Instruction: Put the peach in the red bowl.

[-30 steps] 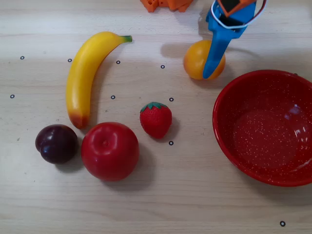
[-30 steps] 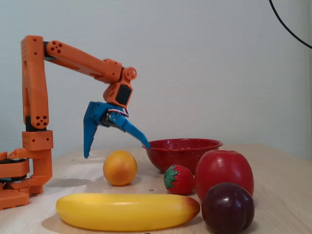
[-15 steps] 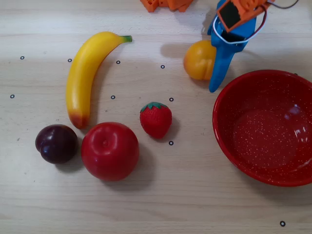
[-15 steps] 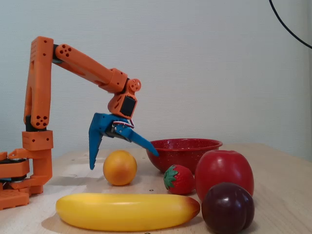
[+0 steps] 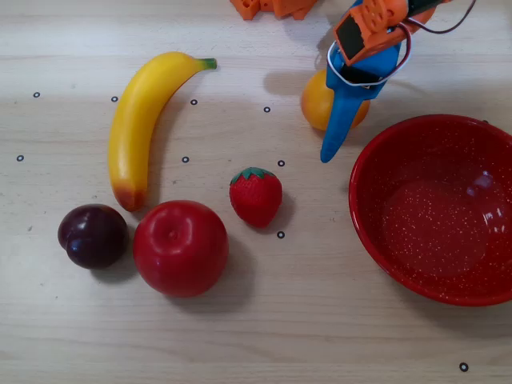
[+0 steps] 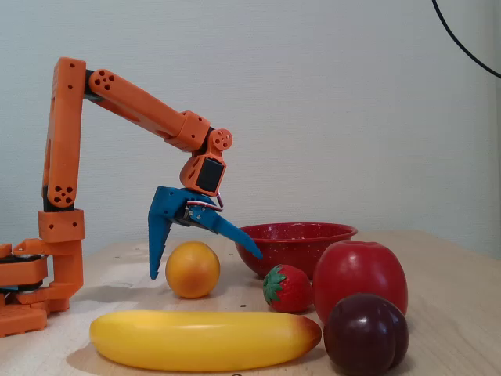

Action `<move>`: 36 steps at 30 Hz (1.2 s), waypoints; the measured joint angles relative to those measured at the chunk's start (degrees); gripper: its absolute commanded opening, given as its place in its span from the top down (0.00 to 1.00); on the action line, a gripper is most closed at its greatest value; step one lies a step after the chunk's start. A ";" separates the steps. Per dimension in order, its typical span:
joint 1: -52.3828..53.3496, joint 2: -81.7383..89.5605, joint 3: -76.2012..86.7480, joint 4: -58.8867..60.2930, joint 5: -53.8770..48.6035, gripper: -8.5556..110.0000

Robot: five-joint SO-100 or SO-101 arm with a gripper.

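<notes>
Peach [image 6: 192, 269] is the thing to be moved: a small round yellow-orange plastic fruit that sits on the wooden table [image 5: 264, 336], near the far edge in the overhead view and just left of the red bowl [image 5: 376, 240] there, apart from its rim. In that view it is partly covered by the blue gripper [image 5: 339, 102]; in the fixed view the whole ball is seen resting on the table, untouched.

The gripper [image 6: 205, 265] is spread wide. In the fixed view one blue finger hangs almost straight down just left of the peach, its tip close to the table, while the other is splayed out to the right, above and past the fruit toward the bowl. No contact with the peach can be made out in either view, and nothing is being pinched.

The peach is judged to be light, hollow and stiff, with a smooth, glossy skin. Such a ball is likely to be slippery and to squirt out sideways or roll if the fingers close above or below its widest part. A hold across the middle is therefore called for, with the fingers brought down on opposite sides and closed evenly. Little force should be needed to lift it. Whether the shallow crease offers any purchase cannot be told from these views.

The banana [image 5: 144, 120], strawberry [image 5: 256, 196], apple [image 5: 180, 248] and plum [image 5: 93, 235] lie well clear of the peach
</notes>
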 measured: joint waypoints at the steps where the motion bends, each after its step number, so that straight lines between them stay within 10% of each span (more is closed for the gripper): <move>1: 0.09 0.00 0.00 0.00 0.18 0.33; 36: 0.18 -7.21 -2.29 -2.55 2.29 0.33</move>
